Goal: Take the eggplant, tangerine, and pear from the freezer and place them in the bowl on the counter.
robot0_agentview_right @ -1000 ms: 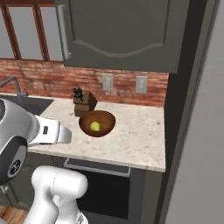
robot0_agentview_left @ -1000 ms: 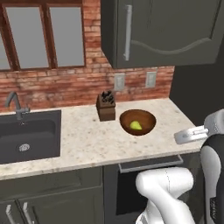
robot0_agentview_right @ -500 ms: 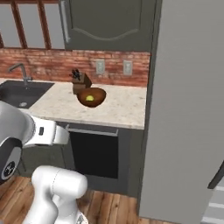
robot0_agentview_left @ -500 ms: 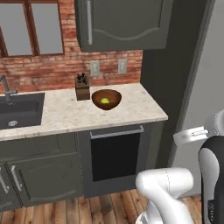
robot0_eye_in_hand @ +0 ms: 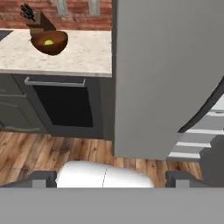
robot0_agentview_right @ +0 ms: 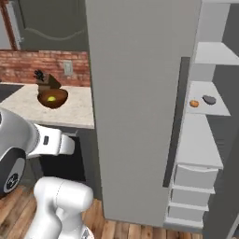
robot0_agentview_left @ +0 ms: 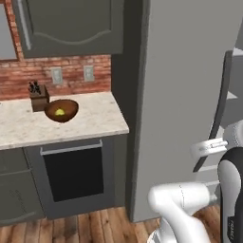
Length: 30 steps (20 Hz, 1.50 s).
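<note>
- The freezer [robot0_agentview_right: 140, 107] is standing with its door swung open, the long dark handle [robot0_agentview_right: 173, 121] running down the door's edge and the pale inner shelves [robot0_agentview_right: 210, 100] showing behind it in the right base view.
- The tangerine [robot0_agentview_right: 194, 103] is sitting on a middle shelf inside the freezer, near the shelf's front left corner.
- A small dark object, the eggplant [robot0_agentview_right: 209, 100], is lying just beside the tangerine on the same shelf; its green cap is too small to make out.
- The bowl [robot0_agentview_left: 61, 110] is resting on the tabletop [robot0_agentview_left: 95, 118], just in front of the knife block [robot0_agentview_left: 39, 96] and well apart from the freezer.
- The pear [robot0_agentview_left: 59, 112] is lying inside the bowl as a yellow-green patch; the hand view is showing the same fruit in the bowl [robot0_eye_in_hand: 49, 42].
- The fingers [robot0_eye_in_hand: 183, 178] are standing spread wide at the bottom of the hand view, one tip at each side, pinching nothing and pointing toward the oven front [robot0_eye_in_hand: 63, 105] and the wooden floor [robot0_eye_in_hand: 52, 151].
- The arm is hanging low in front of the freezer door, with the tabletop off to its left.
</note>
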Available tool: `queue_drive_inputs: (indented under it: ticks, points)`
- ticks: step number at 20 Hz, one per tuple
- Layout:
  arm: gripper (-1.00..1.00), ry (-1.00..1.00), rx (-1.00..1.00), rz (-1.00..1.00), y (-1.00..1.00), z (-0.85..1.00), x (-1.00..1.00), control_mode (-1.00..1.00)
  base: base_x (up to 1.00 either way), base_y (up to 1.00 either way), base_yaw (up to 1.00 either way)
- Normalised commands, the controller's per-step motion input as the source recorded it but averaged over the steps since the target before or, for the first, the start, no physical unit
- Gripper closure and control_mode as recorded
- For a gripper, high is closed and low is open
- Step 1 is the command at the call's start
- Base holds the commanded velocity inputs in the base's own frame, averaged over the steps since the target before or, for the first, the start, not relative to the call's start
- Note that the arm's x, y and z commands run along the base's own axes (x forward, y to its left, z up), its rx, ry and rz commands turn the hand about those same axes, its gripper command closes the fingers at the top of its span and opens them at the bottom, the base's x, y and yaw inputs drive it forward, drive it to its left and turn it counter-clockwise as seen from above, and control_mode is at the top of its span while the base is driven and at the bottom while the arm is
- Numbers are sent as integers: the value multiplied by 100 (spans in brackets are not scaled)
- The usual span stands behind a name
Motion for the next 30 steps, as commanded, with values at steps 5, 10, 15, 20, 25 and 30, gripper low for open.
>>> queue_drive_inputs:
  ticks: [5, 10, 15, 20, 25, 30]
  points:
    - [-100, 0, 0, 0, 0, 0, 0, 100, 5, -100, -1]
    - [-100, 0, 0, 0, 0, 0, 0, 100, 52, -67, -5]
    - [-100, 0, 0, 0, 0, 0, 0, 100, 75, -18, -1]
    - [-100, 0, 0, 0, 0, 0, 0, 100, 47, -54, -2]
    - [-100, 0, 0, 0, 0, 0, 0, 100, 5, -88, -5]
    - [-100, 0, 0, 0, 0, 0, 0, 100, 67, -3, -3]
